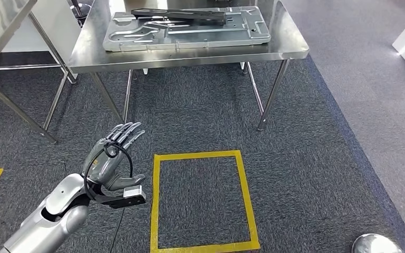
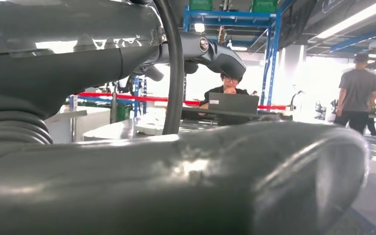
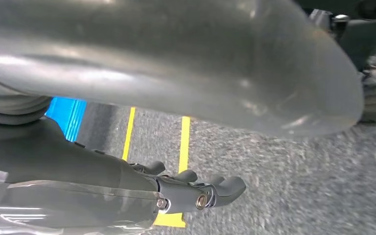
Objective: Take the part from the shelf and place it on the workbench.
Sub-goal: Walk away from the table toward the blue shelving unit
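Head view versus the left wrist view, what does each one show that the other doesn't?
Head view alone: a steel table bearing a grey metal panel with a dark part on top, and a yellow floor square. Left wrist view alone: a seated person behind a laptop, a standing person, blue racking. Both show the empty left hand, fingers apart.

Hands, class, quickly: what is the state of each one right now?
Left hand: open, fingers spread, holding nothing, raised over the carpet.
Right hand: empty, fingers extended over the floor; open as far as the right wrist view shows.
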Action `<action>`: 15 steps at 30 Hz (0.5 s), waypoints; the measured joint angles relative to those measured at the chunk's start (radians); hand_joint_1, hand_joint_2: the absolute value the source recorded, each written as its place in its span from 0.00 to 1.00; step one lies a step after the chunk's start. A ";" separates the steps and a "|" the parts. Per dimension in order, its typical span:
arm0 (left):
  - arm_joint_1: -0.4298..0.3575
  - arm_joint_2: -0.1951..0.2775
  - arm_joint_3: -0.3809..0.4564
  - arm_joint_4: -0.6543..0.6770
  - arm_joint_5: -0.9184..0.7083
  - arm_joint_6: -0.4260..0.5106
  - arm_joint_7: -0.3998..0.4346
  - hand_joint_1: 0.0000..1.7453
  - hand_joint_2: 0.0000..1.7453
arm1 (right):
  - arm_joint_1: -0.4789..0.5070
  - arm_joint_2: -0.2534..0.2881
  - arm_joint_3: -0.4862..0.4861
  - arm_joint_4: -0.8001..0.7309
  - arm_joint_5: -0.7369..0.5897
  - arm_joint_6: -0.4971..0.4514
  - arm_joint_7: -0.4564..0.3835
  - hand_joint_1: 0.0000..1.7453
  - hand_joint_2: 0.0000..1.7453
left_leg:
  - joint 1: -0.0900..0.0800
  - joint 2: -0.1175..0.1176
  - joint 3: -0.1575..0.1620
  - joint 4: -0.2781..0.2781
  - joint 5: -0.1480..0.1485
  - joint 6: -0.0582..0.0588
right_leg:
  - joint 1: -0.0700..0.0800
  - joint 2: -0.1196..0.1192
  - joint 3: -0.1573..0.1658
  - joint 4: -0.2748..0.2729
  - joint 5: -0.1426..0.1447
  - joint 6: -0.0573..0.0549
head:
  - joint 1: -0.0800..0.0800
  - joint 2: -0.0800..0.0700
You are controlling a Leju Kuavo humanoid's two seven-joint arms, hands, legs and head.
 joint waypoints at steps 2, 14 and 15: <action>-0.003 0.000 0.004 0.000 0.000 0.001 0.000 0.00 0.00 | 0.000 0.001 0.000 0.000 0.000 0.000 0.000 0.00 0.00 | -0.004 0.000 0.086 -0.131 -0.015 0.009 | 0.002 0.000 -0.016 0.007 0.016 0.010 | 0.000 0.000; -0.004 0.003 0.013 0.000 0.006 0.001 0.000 0.00 0.00 | 0.000 -0.001 0.000 0.001 -0.001 -0.007 0.007 0.00 0.00 | -0.003 0.005 -0.041 -0.166 0.098 0.048 | -0.012 0.009 -0.022 0.251 -0.112 0.058 | 0.000 0.000; -0.004 0.003 0.014 0.000 0.008 0.001 0.000 0.00 0.00 | -0.001 -0.001 0.000 0.001 -0.001 -0.010 0.009 0.00 0.00 | -0.004 0.004 -0.056 -0.161 0.107 0.044 | -0.012 0.009 0.035 0.187 -0.098 0.055 | 0.000 0.000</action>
